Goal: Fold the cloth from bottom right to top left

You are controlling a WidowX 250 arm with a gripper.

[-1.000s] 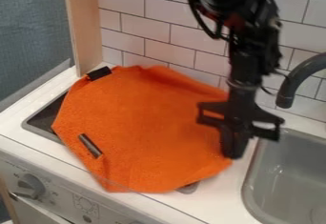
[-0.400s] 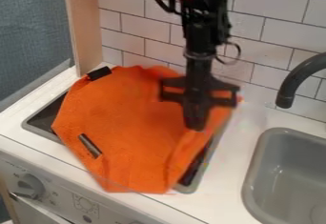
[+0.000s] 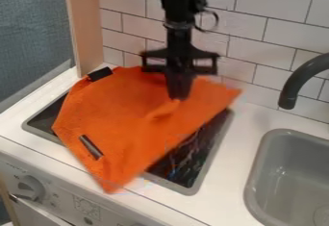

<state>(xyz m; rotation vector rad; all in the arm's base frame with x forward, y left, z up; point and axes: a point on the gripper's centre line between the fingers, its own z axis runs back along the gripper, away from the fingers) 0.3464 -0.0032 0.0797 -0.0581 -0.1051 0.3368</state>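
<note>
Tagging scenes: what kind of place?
Looks like a toy kitchen: a sink with a dark faucet, a knob on the front panel, and wall tiles.

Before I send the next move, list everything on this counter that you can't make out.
Camera view: whether the black gripper grips the orange fabric cloth; blur at its tip.
Camera view: most of the dark, grey-rimmed stovetop's left part; the cloth covers it.
Camera view: the grey sink's right side; cut off by the right edge.
</note>
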